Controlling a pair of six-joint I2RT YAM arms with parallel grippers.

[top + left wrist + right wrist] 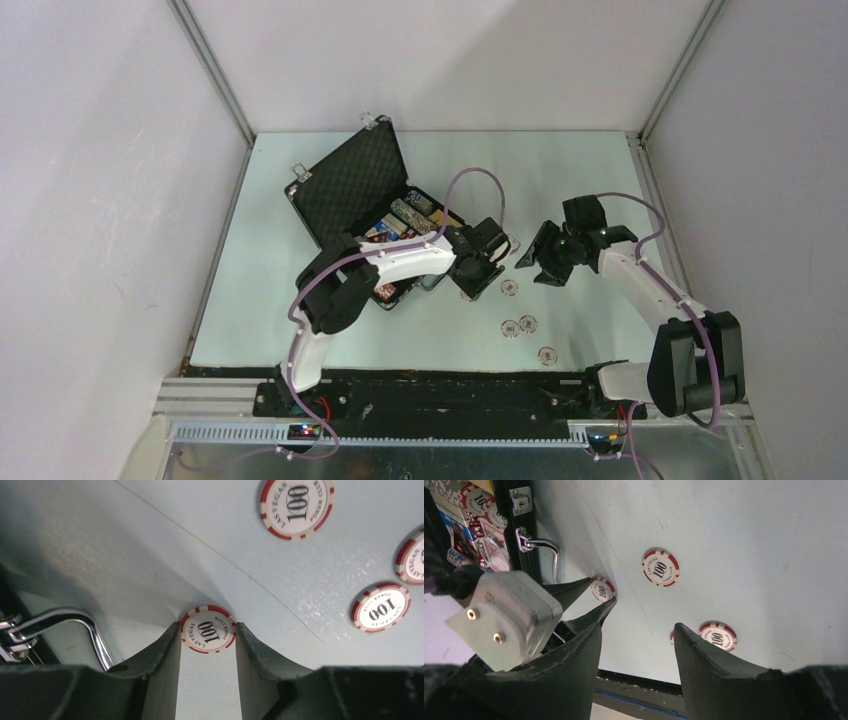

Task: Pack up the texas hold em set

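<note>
The black case (352, 180) of the texas hold em set stands open at the table's back left, chips and card decks (408, 214) in its foam tray. Just right of the case, my left gripper (476, 286) is low over the table. Its fingers press both edges of a red-and-white "100" poker chip (208, 629), and the same chip (602, 589) shows between them in the right wrist view. My right gripper (532, 262) hovers open to the right with nothing between its fingers (638, 626).
Loose "100" chips lie on the pale table (580, 190): one (509, 288) near the grippers, a pair (519, 325) closer in, one (547, 355) by the front edge. The case's silver handle (75, 622) is just left of my left fingers. White walls enclose the table.
</note>
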